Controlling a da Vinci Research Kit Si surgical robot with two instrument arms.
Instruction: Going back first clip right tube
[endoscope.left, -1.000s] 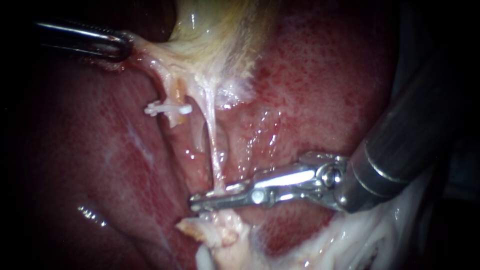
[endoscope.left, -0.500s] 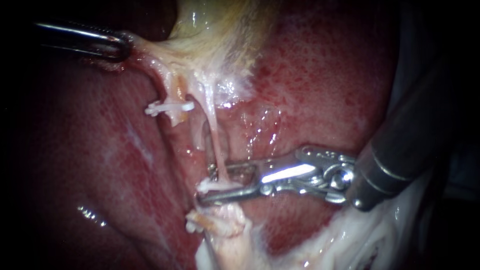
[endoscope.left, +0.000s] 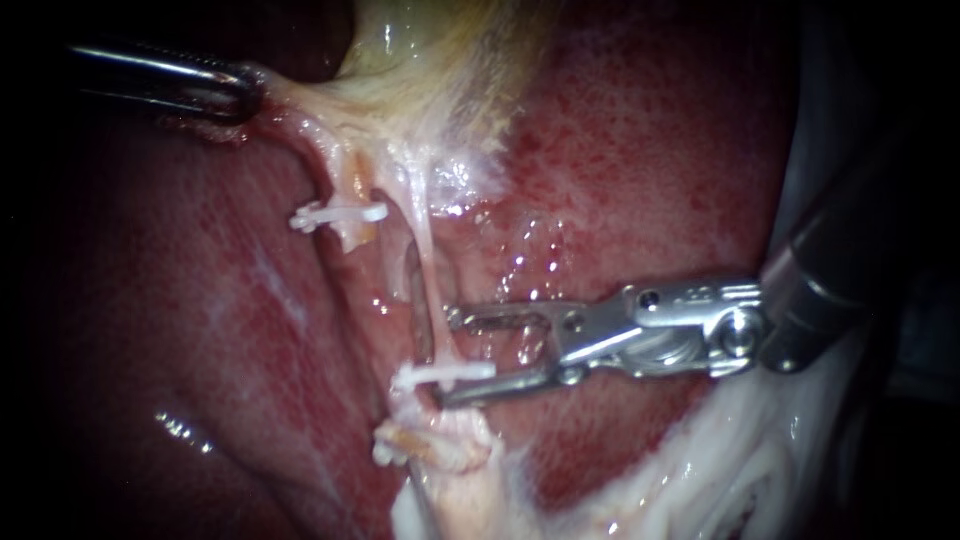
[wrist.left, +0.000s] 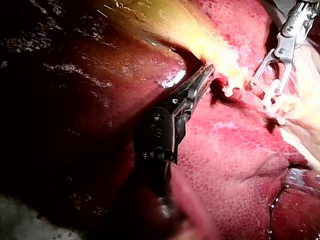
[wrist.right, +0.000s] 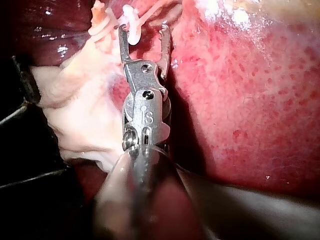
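Observation:
The right tube (endoscope.left: 428, 270) runs as a thin pale strand from the gallbladder (endoscope.left: 440, 60) down over the liver (endoscope.left: 650, 150). A white clip (endoscope.left: 442, 376) sits across its lower end. My right instrument (endoscope.left: 448, 358) has its jaws open, their tips just right of the tube, the lower jaw lying along the clip. In the right wrist view the open jaws (wrist.right: 144, 32) stand beside that clip (wrist.right: 132, 25). A second white clip (endoscope.left: 337, 213) closes the left tube's stump. My left instrument (endoscope.left: 240, 88) is shut on the gallbladder's pale edge, as its wrist view (wrist.left: 204, 77) shows.
Pale fatty tissue (endoscope.left: 450, 470) bunches below the lower clip and spreads to the lower right (endoscope.left: 720, 460). Wet red liver surrounds the tubes on both sides. The right instrument's dark shaft (endoscope.left: 850, 250) fills the right edge.
My right instrument's jaws have opened and left a white clip on the right tube. The instrument has drawn back to the right. The left instrument holds still.

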